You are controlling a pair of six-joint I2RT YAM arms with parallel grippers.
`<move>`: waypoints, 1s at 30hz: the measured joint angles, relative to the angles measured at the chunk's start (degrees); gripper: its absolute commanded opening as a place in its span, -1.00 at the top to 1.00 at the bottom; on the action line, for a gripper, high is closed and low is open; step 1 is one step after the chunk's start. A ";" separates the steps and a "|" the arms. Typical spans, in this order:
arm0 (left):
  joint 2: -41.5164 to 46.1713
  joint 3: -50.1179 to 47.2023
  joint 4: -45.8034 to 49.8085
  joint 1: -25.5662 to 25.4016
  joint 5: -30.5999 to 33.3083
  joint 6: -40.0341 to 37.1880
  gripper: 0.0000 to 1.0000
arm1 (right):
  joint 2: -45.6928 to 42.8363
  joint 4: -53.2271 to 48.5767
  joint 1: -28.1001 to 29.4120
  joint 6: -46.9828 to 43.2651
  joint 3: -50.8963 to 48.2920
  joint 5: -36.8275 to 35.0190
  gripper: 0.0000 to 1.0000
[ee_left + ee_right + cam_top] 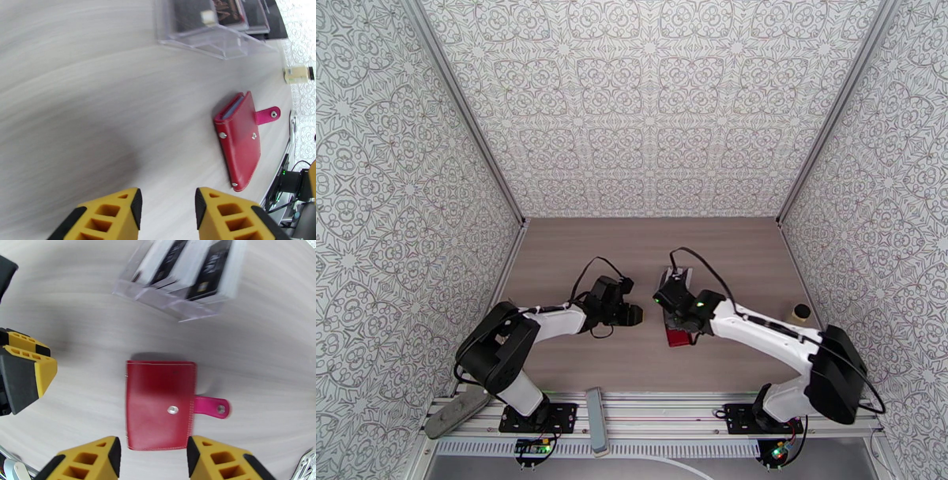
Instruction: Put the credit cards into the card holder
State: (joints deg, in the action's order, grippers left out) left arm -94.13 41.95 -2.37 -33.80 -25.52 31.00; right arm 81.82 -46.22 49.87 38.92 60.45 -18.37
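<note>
Left wrist view catches a bluish edge (pixel 232 111) inside the card holder (pixel 241 142).

The card holder (pixel 160 405) lies on the surface (pixel 79 338) under the right claw (pixel 153 451). Ahead of that claw sits a tray (pixel 185 309) holding the credit cards (pixel 209 267), and the left claw (pixel 168 209) is off to that claw's left.

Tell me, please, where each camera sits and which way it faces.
Top external: above and behind the bases, facing down at the table; left arm and right arm show.
Left wrist: on the left arm, facing low across the table toward the card holder and a clear tray of credit cards; open left gripper at the bottom.
Right wrist: on the right arm, facing down on the card holder; open right gripper at the bottom, left gripper at the left edge.
Shared: both wrist views hold the card holder and tray.
</note>
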 measured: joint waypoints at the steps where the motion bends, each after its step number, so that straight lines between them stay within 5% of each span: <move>1: -0.07 0.39 0.31 -0.37 0.02 0.00 0.13 | -0.68 0.00 -0.59 -0.35 -0.42 0.26 0.05; 15: -8.09 8.59 2.27 -8.15 0.07 0.48 0.11 | -4.04 2.91 -10.91 -4.55 -8.87 6.62 0.16; 30: -13.99 15.04 4.33 -9.05 -0.83 0.22 0.14 | -4.90 7.82 -17.42 -7.10 -12.39 14.27 0.27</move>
State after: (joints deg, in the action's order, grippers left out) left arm -108.12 56.99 1.96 -42.85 -26.35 31.22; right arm 76.93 -38.39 32.45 31.81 48.05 -4.10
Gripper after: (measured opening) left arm 0.433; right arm 0.373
